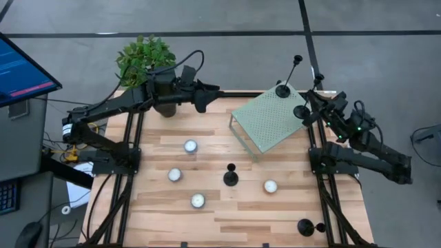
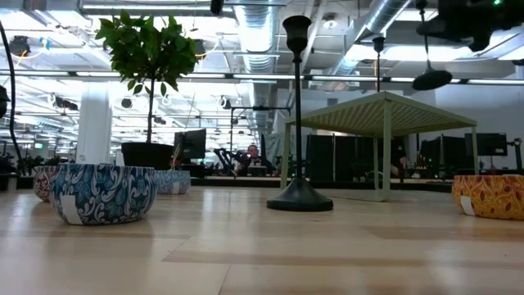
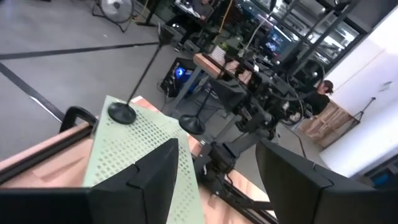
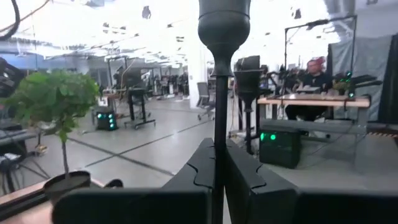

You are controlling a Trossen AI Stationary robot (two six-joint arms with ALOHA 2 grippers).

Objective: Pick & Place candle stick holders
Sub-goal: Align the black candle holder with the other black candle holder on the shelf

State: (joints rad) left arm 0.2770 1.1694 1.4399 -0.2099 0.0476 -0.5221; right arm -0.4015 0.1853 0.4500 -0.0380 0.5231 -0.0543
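My right gripper [image 1: 312, 103] is shut on a matte-black candle stick holder [image 1: 302, 111] at the right edge of the pale green perforated stand [image 1: 269, 120]. Its disc base [image 2: 431, 79] hangs just above the stand's top. A second, tall holder [image 1: 282, 89] stands on its base on the stand's far part. A third holder [image 1: 231, 178] stands on the table's middle and shows in the low view [image 2: 297, 106]. A fourth holder [image 1: 305, 226] is near the right front corner. My left gripper [image 1: 207, 93] is open and empty by the plant pot. My right gripper pinches the holder's thin stem [image 4: 218, 134] between its two fingers [image 4: 199, 168], below the cup [image 4: 224, 25]. The fingers come level from the table's right side and lie across the stem. The holder is upright and lifted clear of the stand.
A black plant pot [image 1: 164, 100] with a green plant stands at the far left. Several white tealights [image 1: 190, 146] lie on the table's middle and near part. A monitor [image 1: 21, 69] stands off the table's left side.
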